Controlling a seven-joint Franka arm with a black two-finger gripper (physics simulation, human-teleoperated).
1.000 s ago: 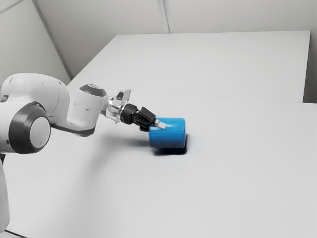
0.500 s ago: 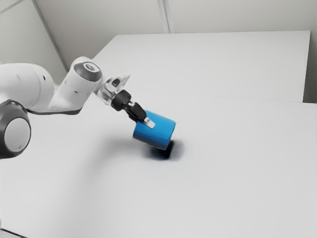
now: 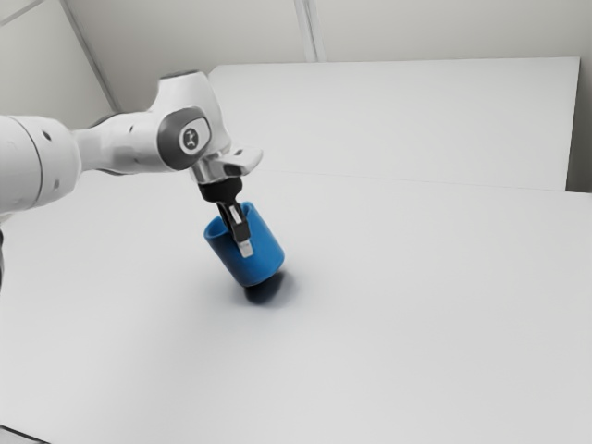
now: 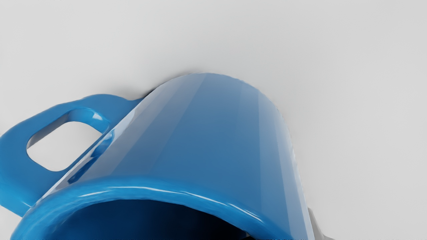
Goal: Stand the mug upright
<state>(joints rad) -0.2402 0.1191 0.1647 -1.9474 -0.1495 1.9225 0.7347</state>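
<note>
The blue mug [image 3: 257, 250] is tilted in the exterior view, its open end up and toward the view's left, its base low over a dark shadow; whether an edge touches the table is unclear. My gripper [image 3: 243, 240] points down at the rim, shut on the mug's wall, with one light fingertip against the outside and the other hidden by the mug. In the wrist view the mug [image 4: 206, 133] shows its rim, dark inside and handle [image 4: 110, 108], which stands out from the side away from the grey fingertip. There the gripper [image 4: 285, 234] straddles the wall.
The white table [image 3: 388, 351] extends around the mug on all sides. Behind it, a pale panel [image 3: 398, 120] rises at the back, and the arm comes in from the exterior view's left.
The mug has swung from lying on its side to a steep tilt, opening upward, and shifted toward the exterior view's left. My hand has turned from slanting to pointing down, keeping its hold.
</note>
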